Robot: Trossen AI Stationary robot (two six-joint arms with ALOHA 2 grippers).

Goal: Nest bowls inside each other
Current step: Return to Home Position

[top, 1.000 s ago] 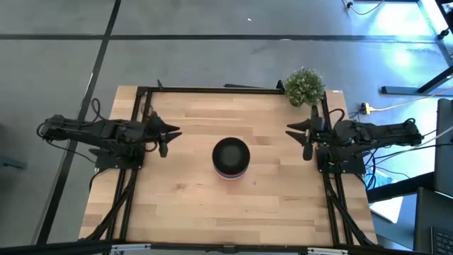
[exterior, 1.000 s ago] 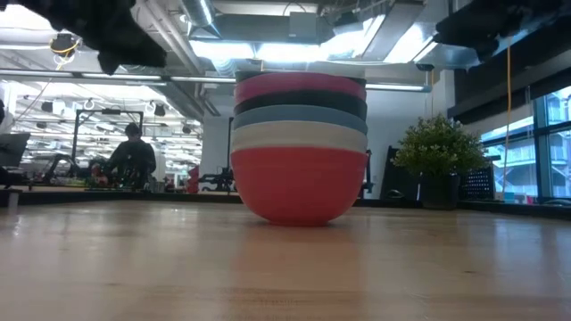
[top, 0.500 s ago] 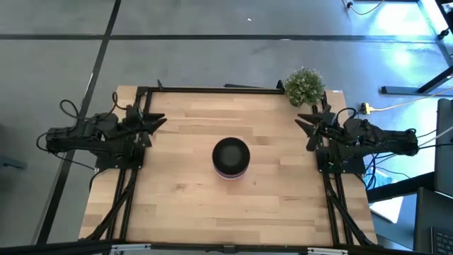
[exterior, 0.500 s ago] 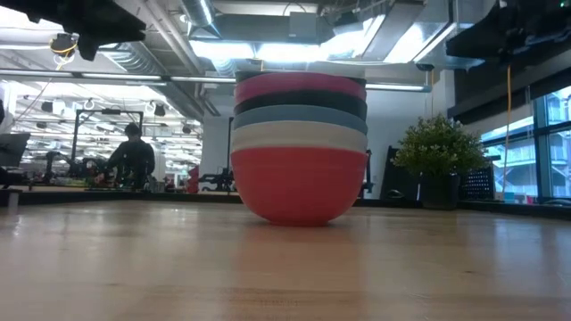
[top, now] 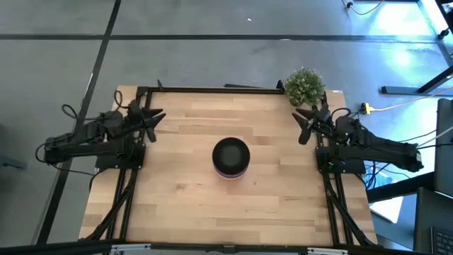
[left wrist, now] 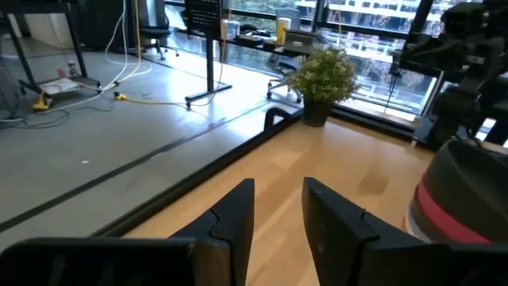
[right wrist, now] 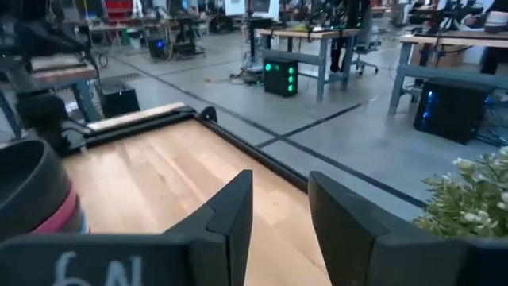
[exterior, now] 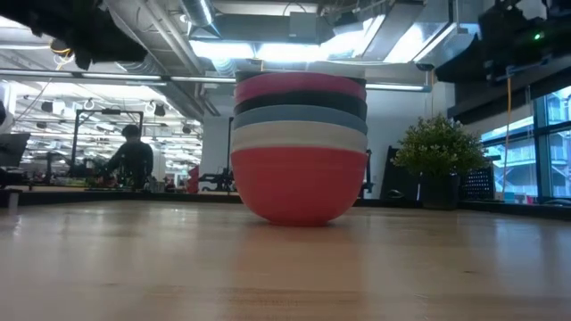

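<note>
The bowls sit nested in one stack (top: 231,156) at the middle of the table. From the side, the stack (exterior: 299,147) shows a red bowl at the bottom resting on the wood, then white, light blue, black and magenta-pink rims. From above, a black bowl is on top. My left gripper (top: 150,118) is open above the table's far left part, well away from the stack (left wrist: 464,199). My right gripper (top: 306,119) is open above the far right part, beside the plant, with the stack (right wrist: 32,191) far off.
A small green potted plant (top: 304,86) stands at the table's far right corner, close to my right gripper. A black frame (top: 212,90) runs along the far edge and both sides. Bare wood lies all around the stack. A person (exterior: 132,156) sits in the room behind.
Both grippers have drawn back from the stack: the left toward the table's left and far edges, the right toward the right and far edges, each turning to point more toward the far edge. The stack of bowls has stayed still.
</note>
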